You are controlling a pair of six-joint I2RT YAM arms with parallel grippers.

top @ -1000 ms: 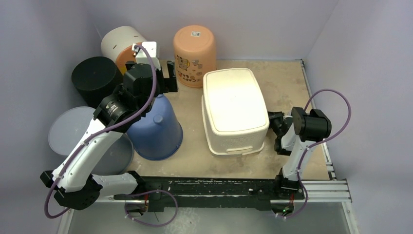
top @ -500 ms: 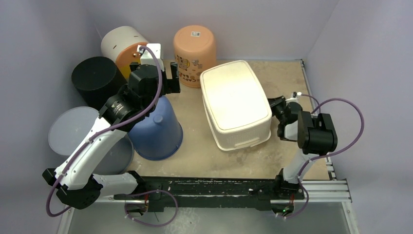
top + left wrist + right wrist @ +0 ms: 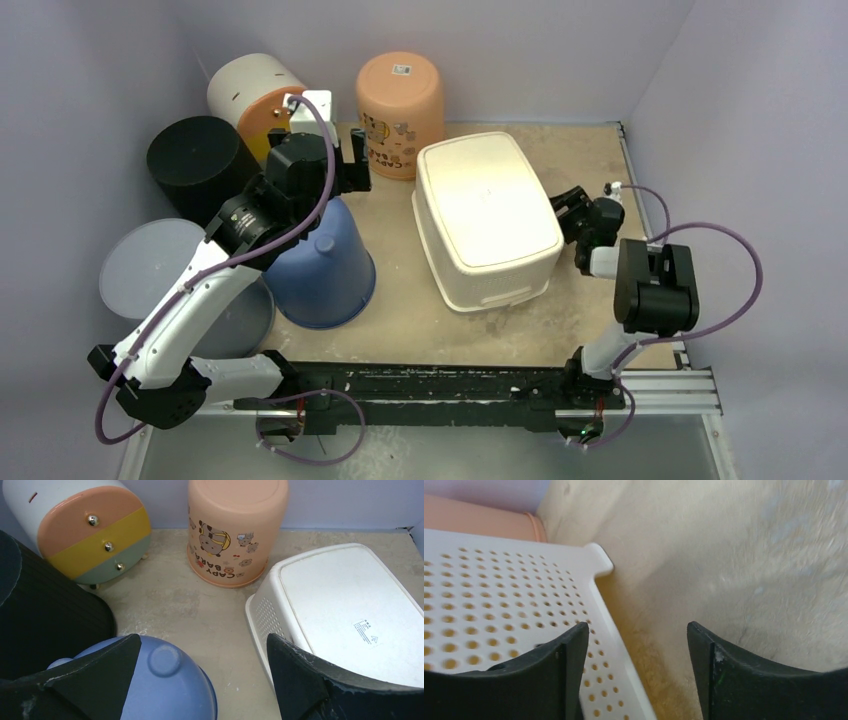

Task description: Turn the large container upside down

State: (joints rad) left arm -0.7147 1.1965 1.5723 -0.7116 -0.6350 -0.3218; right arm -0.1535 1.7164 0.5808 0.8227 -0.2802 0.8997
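The large white container (image 3: 487, 215) sits bottom-up on the desk (image 3: 600, 160), between the middle and the right edge, its flat base facing up and its perforated walls sloping down to the rim. The right hand (image 3: 570, 215) is just beside the container's right wall, fingers spread. In the right wrist view this hand (image 3: 638, 630) has one finger lying across the perforated wall (image 3: 499, 605) and the other over bare desk, with the rim's edge running between them and nothing pinched. The left hand (image 3: 355, 160) hangs near the far left corner, above the dome of a blue bucket (image 3: 325, 265). In its own wrist view its fingers (image 3: 100, 665) are spread wide and hold nothing. An upturned orange bucket (image 3: 400, 100) stands at the far edge, just beside the container's far left corner. A small drawer unit (image 3: 245, 90) and a black cylinder (image 3: 195, 155) stand along the left side.
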